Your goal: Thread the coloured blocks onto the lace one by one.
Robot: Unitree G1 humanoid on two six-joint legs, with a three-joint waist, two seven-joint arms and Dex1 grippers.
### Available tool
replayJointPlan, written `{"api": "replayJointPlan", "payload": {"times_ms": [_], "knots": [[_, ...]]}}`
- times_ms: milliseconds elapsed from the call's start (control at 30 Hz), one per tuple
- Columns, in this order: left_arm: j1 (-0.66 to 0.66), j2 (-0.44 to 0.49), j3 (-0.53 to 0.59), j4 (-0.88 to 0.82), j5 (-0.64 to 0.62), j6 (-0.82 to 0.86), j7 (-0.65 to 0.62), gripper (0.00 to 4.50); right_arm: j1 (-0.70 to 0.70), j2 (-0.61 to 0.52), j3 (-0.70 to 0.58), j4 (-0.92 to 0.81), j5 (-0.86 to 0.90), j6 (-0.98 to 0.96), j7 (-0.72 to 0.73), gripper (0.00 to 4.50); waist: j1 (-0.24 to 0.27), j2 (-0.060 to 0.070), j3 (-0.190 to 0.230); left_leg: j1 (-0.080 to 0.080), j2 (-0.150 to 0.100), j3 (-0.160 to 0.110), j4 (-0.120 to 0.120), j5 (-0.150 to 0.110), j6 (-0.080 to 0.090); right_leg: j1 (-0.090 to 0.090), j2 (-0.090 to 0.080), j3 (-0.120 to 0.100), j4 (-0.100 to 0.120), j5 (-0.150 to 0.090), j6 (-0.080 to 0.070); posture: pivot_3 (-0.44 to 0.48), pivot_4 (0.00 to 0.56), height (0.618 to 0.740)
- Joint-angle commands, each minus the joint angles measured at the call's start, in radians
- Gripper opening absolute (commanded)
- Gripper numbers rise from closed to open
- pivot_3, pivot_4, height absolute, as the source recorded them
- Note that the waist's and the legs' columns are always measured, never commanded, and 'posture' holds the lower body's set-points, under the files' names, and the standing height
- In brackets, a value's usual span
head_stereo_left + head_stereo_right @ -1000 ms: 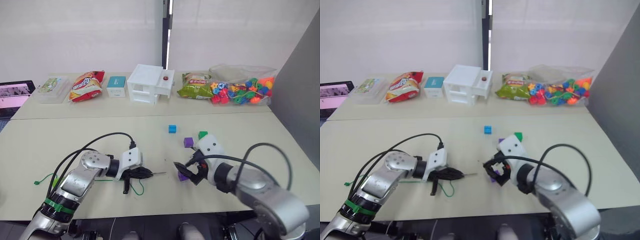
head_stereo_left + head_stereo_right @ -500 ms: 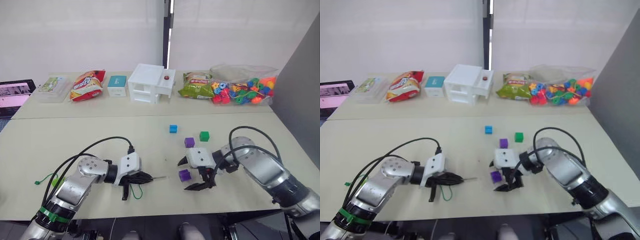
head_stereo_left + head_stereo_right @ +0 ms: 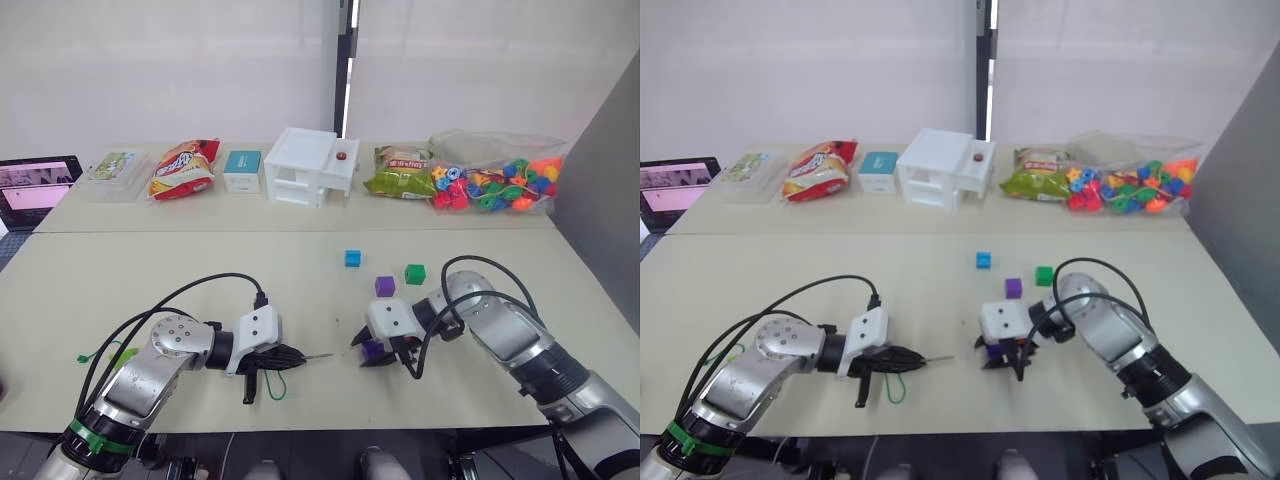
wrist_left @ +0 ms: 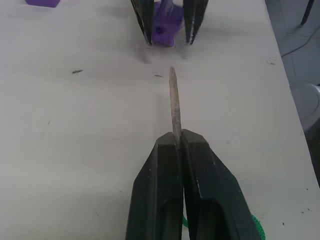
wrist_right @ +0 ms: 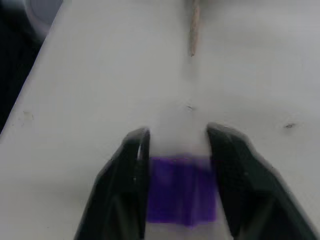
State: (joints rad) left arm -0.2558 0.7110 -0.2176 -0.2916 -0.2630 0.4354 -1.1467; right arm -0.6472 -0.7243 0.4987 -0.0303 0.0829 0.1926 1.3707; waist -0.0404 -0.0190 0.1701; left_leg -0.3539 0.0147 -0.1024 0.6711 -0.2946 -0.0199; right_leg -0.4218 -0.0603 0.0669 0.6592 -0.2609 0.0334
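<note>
The table (image 3: 150, 270) carried the work near its front edge, with clutter pushed to the back: a white box (image 3: 308, 180), a bead bag (image 3: 495, 172), snack bags (image 3: 183, 168) and a small teal box (image 3: 242, 170), all well apart from the working area, likely so the arms had room. The left gripper (image 3: 292, 354) was clamped shut on the lace (image 3: 273, 383) just behind its stiff tip (image 4: 173, 102), which stuck out straight ahead over the table toward the right gripper; holding it that close to the point would keep it rigid for aiming. The rest of the green cord trailed back under the left arm to a small green end (image 3: 84, 358) near the table's left front edge. The right gripper (image 3: 383, 354) sat low on the table with its fingers (image 5: 125, 175) either side of a purple block (image 5: 182, 189), close against its flanks; whether they were actually squeezing it could not be told. That block faced the tip, apart from it, and roughly in line, which seemed the reason for both poses: one arm presents the hole, the other the point. A light-green block appeared to be on the lace already. The other purple block (image 3: 385, 286), a green block (image 3: 415, 273) and the blue block (image 3: 352, 258) waited loose just behind, within the right arm's reach.
</note>
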Motion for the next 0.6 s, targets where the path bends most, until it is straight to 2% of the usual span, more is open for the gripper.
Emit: {"api": "replayJointPlan", "payload": {"times_ms": [33,67,333,533,600], "knots": [[-0.018,0.01,0.012,-0.04,-0.031,0.02,-0.004,0.0,0.02,0.01,-0.025,-0.016,-0.007,0.009,-0.017,0.33,0.0,0.0,0.0,0.0,0.0,0.0,0.0,0.0,0.0,0.0,0.0,0.0,0.0,0.0,0.0,0.0,0.15,0.74],[-0.027,0.011,0.01,-0.045,-0.035,0.029,-0.005,0.0,0.026,0.022,-0.032,-0.029,0.002,0.031,-0.03,0.01,0.0,0.0,0.0,0.0,0.0,0.0,0.0,0.0,0.0,0.0,0.0,0.0,0.001,0.0,0.0,0.0,0.15,0.74],[-0.073,0.009,0.0,-0.064,-0.051,0.083,-0.009,0.0,0.062,0.1,-0.038,-0.153,0.01,0.185,-0.123,0.01,-0.001,0.0,0.0,-0.001,0.0,-0.001,0.003,0.0,0.0,0.0,0.0,0.0,0.004,0.0,0.0,0.0,0.15,0.74],[-0.075,0.018,-0.011,-0.062,-0.053,0.082,-0.019,0.0,0.067,0.064,-0.071,-0.23,0.04,0.232,-0.112,0.01,-0.002,0.0,0.0,-0.001,0.0,-0.001,0.003,0.0,0.0,0.0,0.0,0.0,0.004,0.0,0.0,0.0,0.15,0.74],[-0.072,0.019,-0.013,-0.06,-0.056,0.08,-0.025,0.0,0.047,0.033,-0.114,-0.307,0.094,0.3,-0.096,0.54,-0.001,0.0,0.0,-0.001,0.0,-0.001,0.004,0.0,0.0,0.0,0.0,0.0,0.004,0.0,0.0,0.0,0.15,0.74]]}}
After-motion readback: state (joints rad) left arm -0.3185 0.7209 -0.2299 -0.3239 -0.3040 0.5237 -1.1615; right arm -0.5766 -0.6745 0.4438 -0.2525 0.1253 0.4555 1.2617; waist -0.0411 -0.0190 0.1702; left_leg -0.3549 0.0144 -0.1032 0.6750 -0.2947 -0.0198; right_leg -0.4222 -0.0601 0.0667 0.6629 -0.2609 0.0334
